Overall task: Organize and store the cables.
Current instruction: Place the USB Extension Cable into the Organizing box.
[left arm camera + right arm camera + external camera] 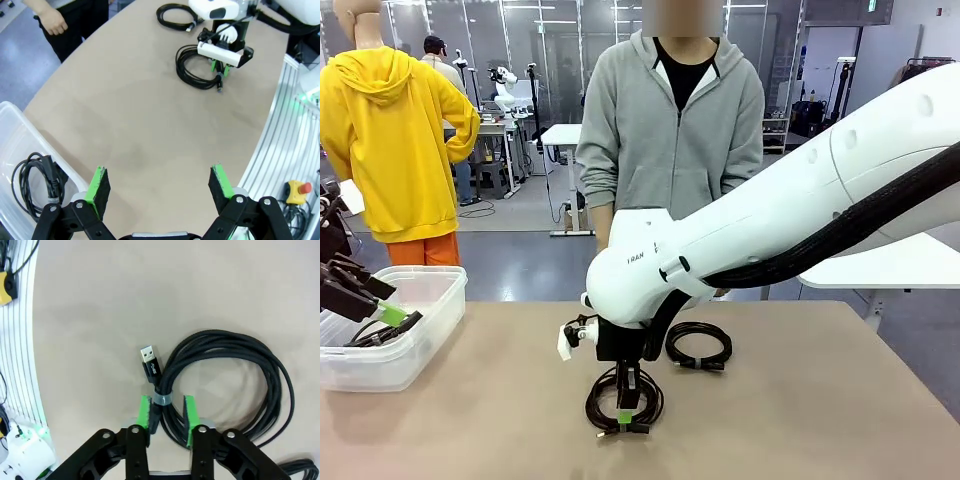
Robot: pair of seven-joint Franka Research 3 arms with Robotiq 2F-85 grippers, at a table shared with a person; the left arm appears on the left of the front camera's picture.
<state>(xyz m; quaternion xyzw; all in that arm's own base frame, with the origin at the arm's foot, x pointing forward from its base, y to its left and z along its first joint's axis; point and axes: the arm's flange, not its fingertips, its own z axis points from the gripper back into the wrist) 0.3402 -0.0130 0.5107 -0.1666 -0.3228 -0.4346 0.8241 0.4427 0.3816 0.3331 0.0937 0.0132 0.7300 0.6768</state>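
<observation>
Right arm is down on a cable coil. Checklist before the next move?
1. Right gripper straddles the black coiled cable at its grey tie: ok.
2. Firm grip on that coil: no; whether the jaws are opening or closing: cannot tell.
3. Coil flat on the tan table, USB plug free: ok.
4. Clear plastic bin has room, with one stored black coil inside: ok.
5. Left gripper open and empty, but close to the bin; drop path: cannot tell.
6. Person's hand off the table: ok.
</observation>
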